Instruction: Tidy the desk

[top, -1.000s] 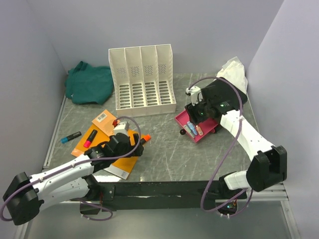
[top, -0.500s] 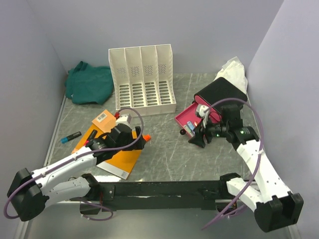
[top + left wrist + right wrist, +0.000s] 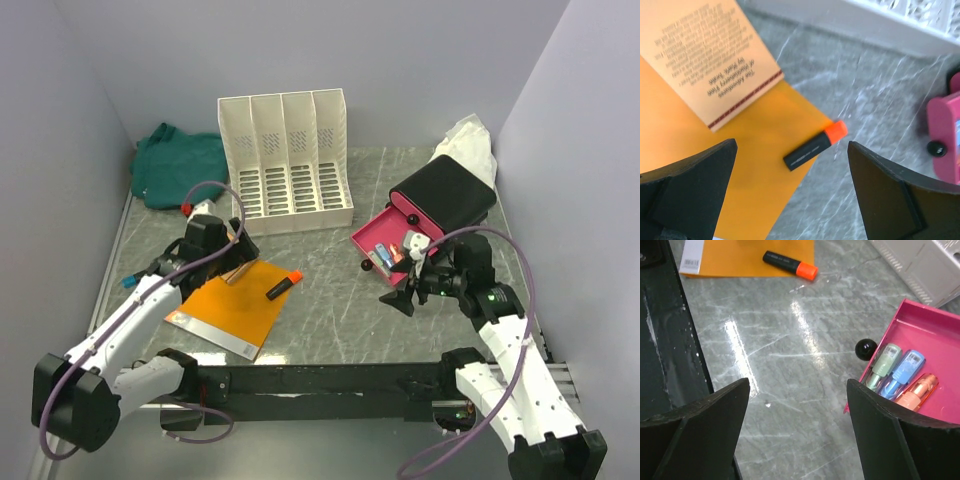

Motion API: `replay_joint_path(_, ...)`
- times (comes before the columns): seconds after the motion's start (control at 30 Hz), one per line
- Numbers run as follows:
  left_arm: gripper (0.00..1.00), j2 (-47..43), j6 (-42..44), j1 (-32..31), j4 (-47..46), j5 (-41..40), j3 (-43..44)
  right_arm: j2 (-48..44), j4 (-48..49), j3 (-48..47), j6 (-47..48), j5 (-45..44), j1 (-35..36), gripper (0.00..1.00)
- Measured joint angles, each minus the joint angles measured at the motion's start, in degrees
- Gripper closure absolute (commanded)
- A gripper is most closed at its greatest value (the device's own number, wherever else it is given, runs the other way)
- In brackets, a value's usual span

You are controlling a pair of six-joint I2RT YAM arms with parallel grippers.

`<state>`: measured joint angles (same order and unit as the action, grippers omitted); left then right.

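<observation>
The desk (image 3: pixel 330 310) is dark grey-green stone with white veins. A black marker with an orange cap (image 3: pixel 283 287) (image 3: pixel 815 148) (image 3: pixel 790 264) lies on the right edge of an orange folder (image 3: pixel 230 310) (image 3: pixel 740 155). My left gripper (image 3: pixel 238 268) (image 3: pixel 790 200) hovers open over the folder, short of the marker. An open pink drawer (image 3: pixel 380 243) (image 3: pixel 920 335) holds green, blue and peach markers. My right gripper (image 3: pixel 405 285) (image 3: pixel 797 440) is open over bare stone just in front of the drawer, holding nothing.
A white slotted file holder (image 3: pixel 285 160) stands at the back, a green cloth (image 3: pixel 180 165) to its left. The drawer's black case (image 3: pixel 445 195) and a white bag (image 3: pixel 468 145) sit at the back right. A blue marker (image 3: pixel 130 281) lies at the left edge. A pale printed booklet (image 3: pixel 705 55) rests on the folder.
My left arm has swung back and left, uncovering the orange-capped marker. My right gripper has pulled out of the pink drawer toward the near edge and opened wider.
</observation>
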<state>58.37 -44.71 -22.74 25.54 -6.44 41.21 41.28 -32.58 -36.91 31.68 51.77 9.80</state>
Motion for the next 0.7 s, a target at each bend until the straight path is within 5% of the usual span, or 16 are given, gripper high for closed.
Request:
replay_joint_path(0.2,0.01,1.97,0.07,1.46,1.9,-1.49,5.29,10.38,-7.89,-9.99,4.59,-1.44,-0.04,0.24)
replay_joint_path(0.4,0.01,-3.04,-0.15,1.75,1.53,1.2,-0.92,21.94,-13.55,-22.93,6.62,-4.66,1.46,0.54)
replay_joint_path(0.47,0.01,-6.32,-0.24,1.75,1.46,3.02,-4.0,24.2,-13.51,-24.7,5.35,-6.86,4.87,0.65)
replay_joint_path(0.7,0.01,-19.47,-1.46,1.73,1.29,9.42,-9.73,31.41,-11.37,-25.03,-0.87,-19.28,23.47,0.81)
